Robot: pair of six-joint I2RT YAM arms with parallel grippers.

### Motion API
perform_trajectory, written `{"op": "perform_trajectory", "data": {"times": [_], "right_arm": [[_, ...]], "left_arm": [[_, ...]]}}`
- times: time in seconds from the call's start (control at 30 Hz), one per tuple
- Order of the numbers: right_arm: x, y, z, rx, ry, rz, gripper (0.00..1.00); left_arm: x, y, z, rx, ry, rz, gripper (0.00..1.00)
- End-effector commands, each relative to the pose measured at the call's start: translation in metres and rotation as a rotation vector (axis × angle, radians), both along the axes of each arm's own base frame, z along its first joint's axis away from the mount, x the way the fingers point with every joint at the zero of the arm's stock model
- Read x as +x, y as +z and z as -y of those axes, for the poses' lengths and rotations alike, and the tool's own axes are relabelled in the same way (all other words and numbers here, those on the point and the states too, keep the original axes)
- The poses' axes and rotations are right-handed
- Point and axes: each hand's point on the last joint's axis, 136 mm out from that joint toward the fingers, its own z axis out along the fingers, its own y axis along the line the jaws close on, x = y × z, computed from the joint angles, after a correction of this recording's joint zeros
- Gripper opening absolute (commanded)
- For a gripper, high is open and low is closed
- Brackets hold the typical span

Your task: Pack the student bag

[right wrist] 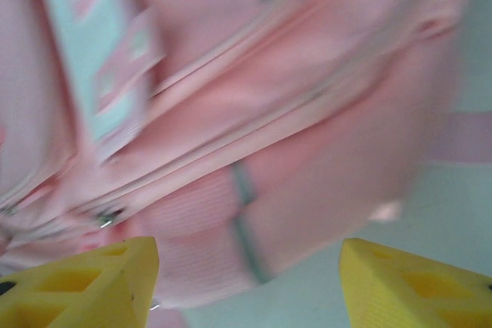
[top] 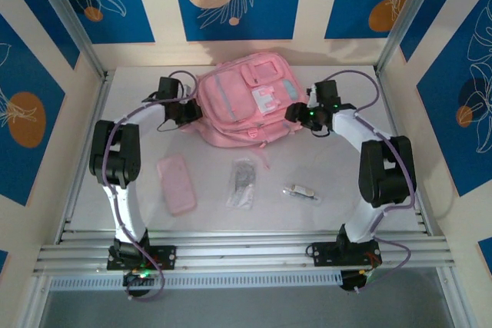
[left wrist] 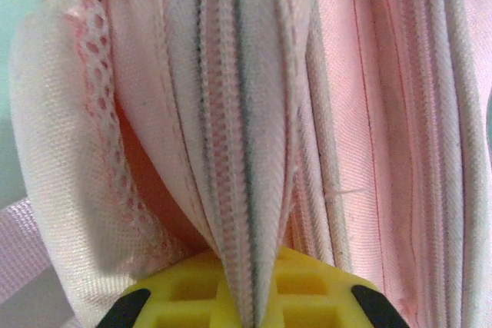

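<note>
Far centre of the white table (top: 361,213): the student bag (top: 247,97), a large soft pink fabric backpack with pale blue-white front patches, lying patches-up between the two arms. At its left side, the left gripper (top: 187,113), clenched on a raised fold of the zip band, with the cloth pinched between yellow fingers (left wrist: 188,297) in the left wrist view. At its right side, the right gripper (top: 297,115), released and spread wide, yellow fingers (right wrist: 84,282) well apart with nothing between them and the bag just beyond.

Probably light for its bulk, but floppy. Likely to sag, fold and slide rather than keep a shape. Best taken by seams, zip bands or straps, for the firm pinch of doubled cloth. On the smooth panels, probably slips free. Needs one side pinned during any pull on a zip, or else drags across the table.

Nearer than the bag and well apart from it: a flat pink oblong pencil case (top: 176,183), a clear plastic packet with dark contents (top: 242,183), and a small pale object (top: 301,191) too small to identify.

Cannot tell whether any pocket stands open, nor where the zip pulls sit. Right wrist view blurred, with a small metallic glint (right wrist: 108,217) low on the left, perhaps a zip pull. Underside and far side of the bag hidden.
</note>
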Motion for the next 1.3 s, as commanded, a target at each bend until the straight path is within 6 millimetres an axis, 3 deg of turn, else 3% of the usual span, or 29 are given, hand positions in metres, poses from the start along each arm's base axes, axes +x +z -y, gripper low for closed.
{"op": "perform_trajectory", "data": {"times": [0.0, 0.1, 0.27, 0.33, 0.5, 0.67, 0.77, 0.9, 1.13, 1.27], "right_arm": [[0.019, -0.008, 0.009, 0.058, -0.006, -0.022, 0.64], [0.036, -0.011, 0.012, 0.137, -0.023, -0.030, 0.65], [0.052, -0.030, -0.006, 0.199, 0.004, -0.076, 0.64], [0.053, -0.035, -0.015, 0.223, 0.019, -0.090, 0.60], [0.041, -0.042, -0.037, 0.269, 0.038, -0.123, 0.36], [0.020, -0.047, -0.058, 0.290, 0.031, -0.158, 0.24], [0.010, -0.048, -0.069, 0.297, 0.027, -0.170, 0.19], [0.001, -0.047, -0.081, 0.301, 0.024, -0.168, 0.15], [-0.001, -0.050, -0.087, 0.291, 0.030, -0.168, 0.00], [-0.003, -0.054, -0.085, 0.286, 0.029, -0.180, 0.00]], "left_arm": [[0.017, 0.016, -0.030, 0.117, 0.017, 0.044, 0.20], [0.013, 0.028, -0.032, 0.139, -0.002, 0.034, 0.32], [-0.005, 0.051, -0.029, 0.108, -0.016, 0.038, 0.51], [-0.016, 0.059, -0.021, 0.065, -0.034, 0.040, 0.53], [-0.053, 0.076, 0.019, -0.073, -0.146, 0.080, 0.54], [-0.085, 0.085, 0.067, -0.208, -0.247, 0.105, 0.55], [-0.096, 0.078, 0.089, -0.219, -0.282, 0.110, 0.55], [-0.096, 0.054, 0.099, -0.176, -0.280, 0.082, 0.53], [-0.082, 0.023, 0.088, -0.040, -0.222, 0.082, 0.51], [-0.077, 0.017, 0.068, 0.082, -0.152, 0.106, 0.51]]}}
